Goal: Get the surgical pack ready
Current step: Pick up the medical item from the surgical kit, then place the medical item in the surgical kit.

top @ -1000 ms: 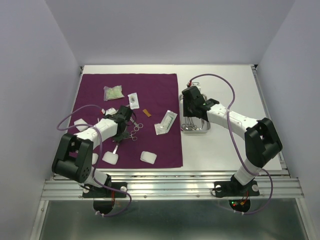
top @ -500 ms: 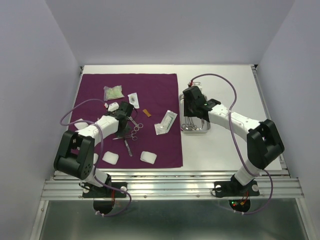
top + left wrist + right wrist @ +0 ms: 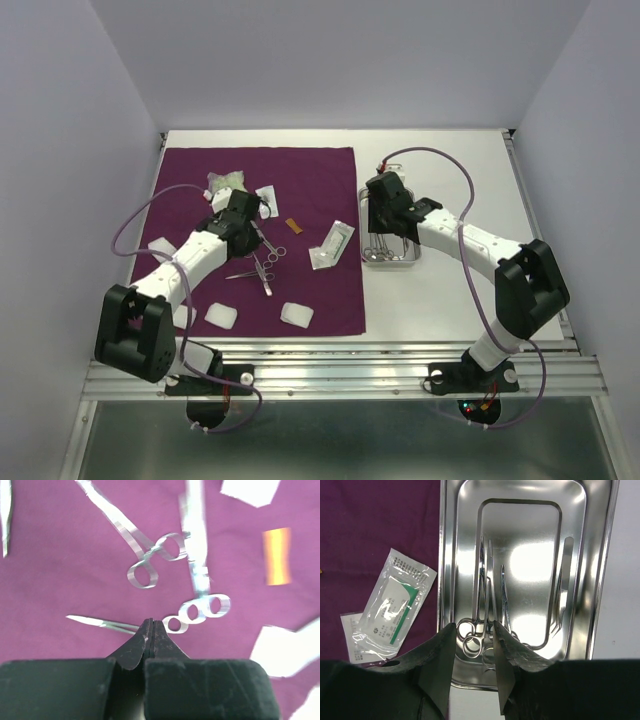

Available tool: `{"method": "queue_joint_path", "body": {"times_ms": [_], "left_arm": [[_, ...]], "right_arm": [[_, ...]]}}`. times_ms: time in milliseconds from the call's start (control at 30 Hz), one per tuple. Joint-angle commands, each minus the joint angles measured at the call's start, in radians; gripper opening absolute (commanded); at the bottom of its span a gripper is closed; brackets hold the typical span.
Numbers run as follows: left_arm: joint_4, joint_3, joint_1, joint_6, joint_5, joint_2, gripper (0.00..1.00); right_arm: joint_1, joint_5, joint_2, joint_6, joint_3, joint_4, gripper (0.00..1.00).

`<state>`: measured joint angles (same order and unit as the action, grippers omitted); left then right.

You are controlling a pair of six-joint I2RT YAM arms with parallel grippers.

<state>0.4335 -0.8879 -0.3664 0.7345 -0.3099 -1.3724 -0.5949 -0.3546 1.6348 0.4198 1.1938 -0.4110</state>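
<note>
The surgical pack (image 3: pixel 330 180) lies unbundled, its parts strewn over the flat purple drape (image 3: pixel 185 165) on the left half of the table (image 3: pixel 440 310). Nearest me, two white gauze pads (image 3: pixel 220 316) sit by the drape's near edge. Just past them lie the loose steel forceps (image 3: pixel 150 562) and a thinner pair of scissors (image 3: pixel 100 624), the forceps running roughly near-to-far with a slight slant, ring handles at the near end, the scissors roughly crosswise, ring handles at the right end.

The left gripper (image 3: pixel 151 626) hangs right above those rings, jaws clenched tight together, and I can see a thin steel instrument pinched between them. The instruments lie just on the base side of it, so this arm is plainly the nearer one for them.

Farther back are a sealed packet (image 3: pixel 332 243) and smaller packets near the far edge. The steel tray (image 3: pixel 602 570) stands on bare table just beside the drape's right edge, long axis near-to-far, with instruments already in it. The right gripper (image 3: pixel 473 625) hovers over its near end, jaws parted, gripping nothing.

To my eye the next carry runs rightward across the drape's edge; the sealed packet lies on that path, but there is open cloth around it.
</note>
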Motion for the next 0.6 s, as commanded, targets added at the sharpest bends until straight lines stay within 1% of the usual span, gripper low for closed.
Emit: {"method": "queue_joint_path", "body": {"times_ms": [0, 33, 100, 200, 367, 400, 467, 533, 567], "left_arm": [[-0.031, -0.071, -0.003, -0.006, 0.064, 0.055, 0.0], [-0.085, -0.068, -0.003, -0.003, 0.115, 0.055, 0.0], [-0.127, -0.081, -0.003, 0.003, 0.168, 0.023, 0.0], [-0.143, -0.14, -0.005, 0.026, 0.21, -0.056, 0.0], [-0.19, -0.18, -0.012, 0.065, 0.244, -0.143, 0.0], [-0.246, -0.139, -0.022, 0.09, 0.277, -0.178, 0.0], [-0.289, -0.125, -0.032, 0.115, 0.293, -0.183, 0.0], [-0.32, -0.086, -0.043, 0.131, 0.302, -0.191, 0.11], [-0.334, -0.082, -0.046, 0.138, 0.305, -0.201, 0.18]], "right_arm": [[0.006, 0.005, -0.053, 0.023, 0.003, 0.021, 0.41], [0.006, 0.015, -0.055, 0.025, 0.0, 0.029, 0.41], [0.006, 0.028, -0.055, 0.028, 0.003, 0.035, 0.41], [0.006, 0.037, -0.049, 0.03, 0.01, 0.034, 0.41], [-0.025, 0.042, -0.053, 0.043, 0.012, 0.047, 0.41], [-0.049, 0.04, -0.038, 0.046, 0.024, 0.054, 0.41], [-0.06, 0.04, -0.032, 0.048, 0.03, 0.049, 0.42], [-0.074, 0.042, -0.021, 0.056, 0.044, 0.052, 0.42], [-0.088, 0.04, -0.021, 0.059, 0.046, 0.057, 0.42]]}}
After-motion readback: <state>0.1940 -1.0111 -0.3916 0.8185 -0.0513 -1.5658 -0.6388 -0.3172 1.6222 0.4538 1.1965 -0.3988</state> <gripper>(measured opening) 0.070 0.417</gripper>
